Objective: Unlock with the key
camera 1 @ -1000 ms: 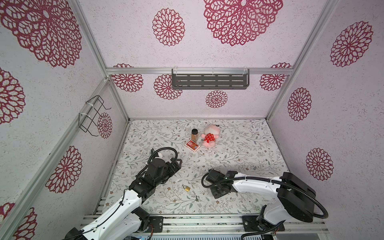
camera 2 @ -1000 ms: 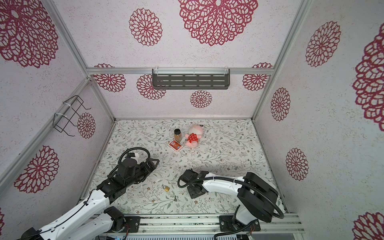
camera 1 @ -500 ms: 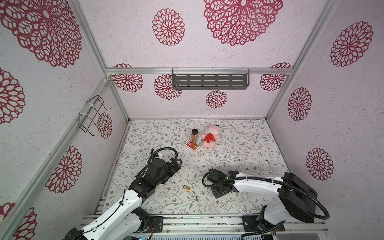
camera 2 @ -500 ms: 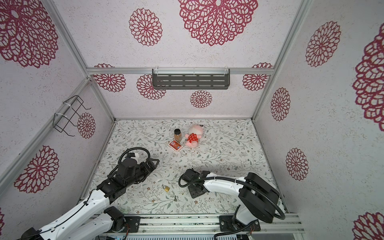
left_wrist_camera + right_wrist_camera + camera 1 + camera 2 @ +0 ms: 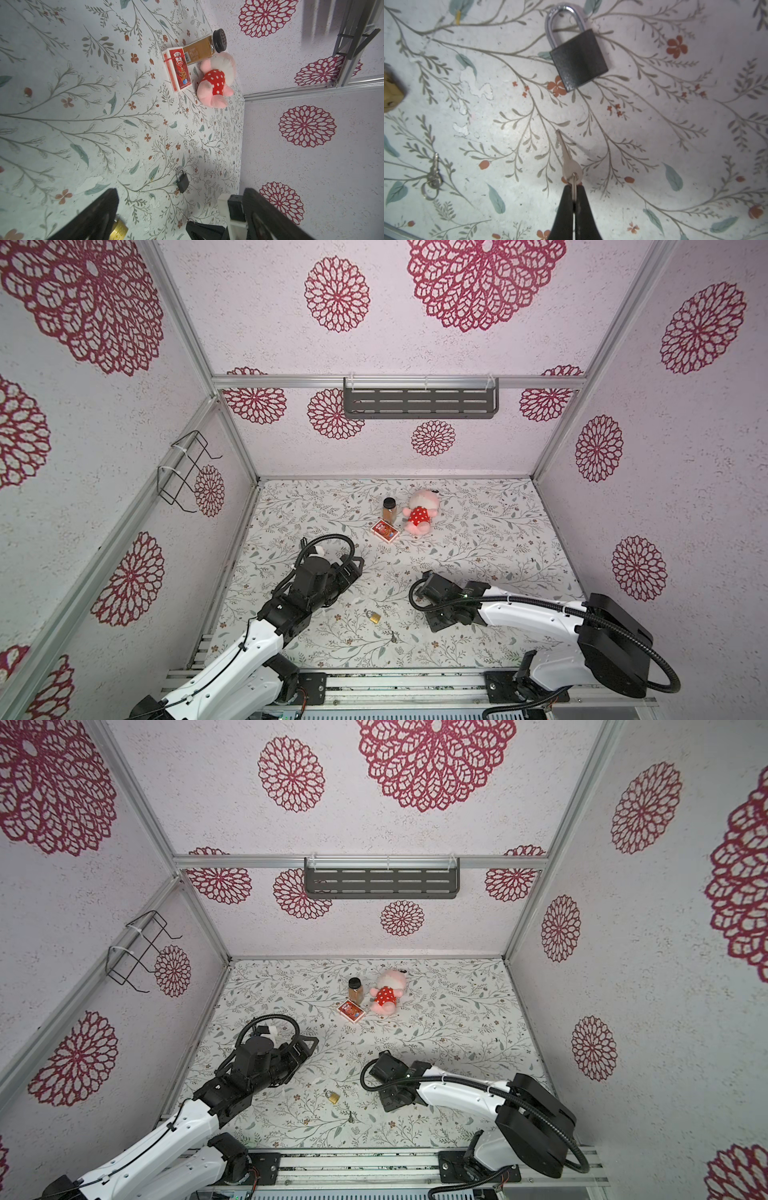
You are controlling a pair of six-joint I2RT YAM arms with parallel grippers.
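Pinching a silver key (image 5: 568,162) by its ring, the right claw (image 5: 573,188) is clamped tight low over the floral worktop (image 5: 675,124). The key's blade points at a black padlock (image 5: 578,60) that lies flat just ahead, apart from it. The left claw (image 5: 355,566) hangs with its jaws wide apart and holds nothing. A brass padlock (image 5: 375,617) and a second key (image 5: 392,637) lie near, between the arms.

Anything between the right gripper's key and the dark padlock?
Nothing visible. Only bare table lies between the key, pinched by its ring in the right gripper, and the dark padlock. The second key and brass padlock lie off to one side.
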